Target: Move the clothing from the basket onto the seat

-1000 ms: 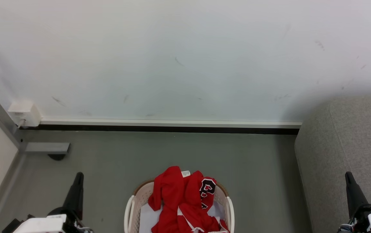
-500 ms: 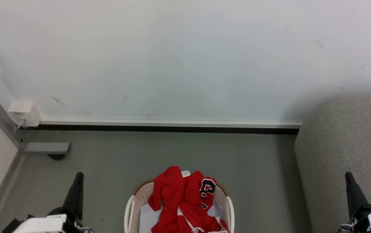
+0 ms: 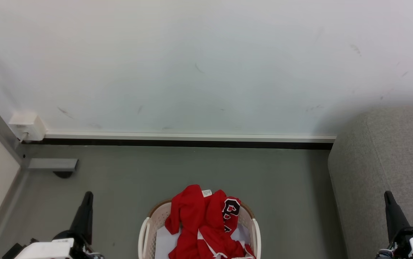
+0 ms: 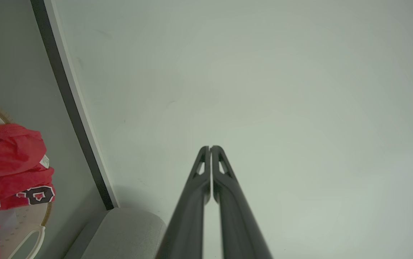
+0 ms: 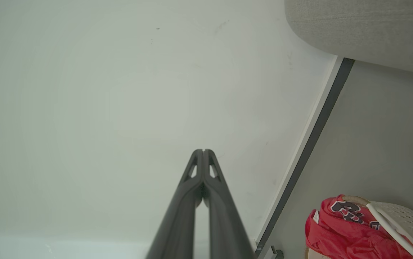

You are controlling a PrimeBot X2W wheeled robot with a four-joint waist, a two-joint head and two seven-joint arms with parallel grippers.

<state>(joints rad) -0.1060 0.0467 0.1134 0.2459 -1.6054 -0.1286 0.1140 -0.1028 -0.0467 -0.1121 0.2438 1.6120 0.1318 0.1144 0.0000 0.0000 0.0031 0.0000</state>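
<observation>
The red clothes point(image 3: 206, 223) lie heaped in the one basket point(image 3: 149, 223), draped over its far rim; we cannot count the pieces. It stands between our two grippers, probably for easy reach, with the one sofa point(image 3: 390, 162) near on our right. Our left gripper point(image 3: 88, 196) and right gripper point(image 3: 387, 196) are closed, holding nothing.

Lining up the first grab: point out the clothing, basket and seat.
clothing point(image 3: 208, 219), head view, red heap's middle.
basket point(image 3: 155, 221), head view, left perforated wall.
seat point(image 3: 390, 162), head view, grey upholstery.

Over the last second nothing in the head view has visibly moved, shifted or otherwise changed
</observation>
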